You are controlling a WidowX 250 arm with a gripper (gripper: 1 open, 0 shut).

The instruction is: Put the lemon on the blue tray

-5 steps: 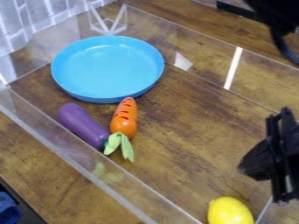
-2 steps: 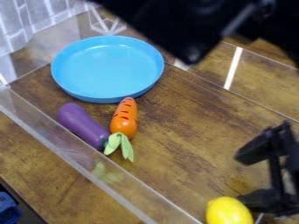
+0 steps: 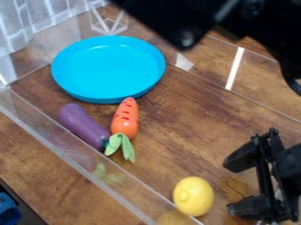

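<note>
The lemon, small, glossy and bright yellow, lies on the wooden table near the bottom edge of the view. My black gripper is just to its right, low over the table and open, with one finger above and one below. The lemon sits just outside the fingertips, and I cannot tell whether it touches them. The blue tray, a wide round light-blue dish, rests at the upper left, far from the gripper, with nothing in it.
An orange carrot with green leaves and a purple eggplant lie between the tray and the lemon. Clear plastic walls border the work area. The dark, blurred arm crosses the top right.
The gripper went from shut to open and sank lower. The lemon shifted left and a little up in the picture, away from the bottom edge.
</note>
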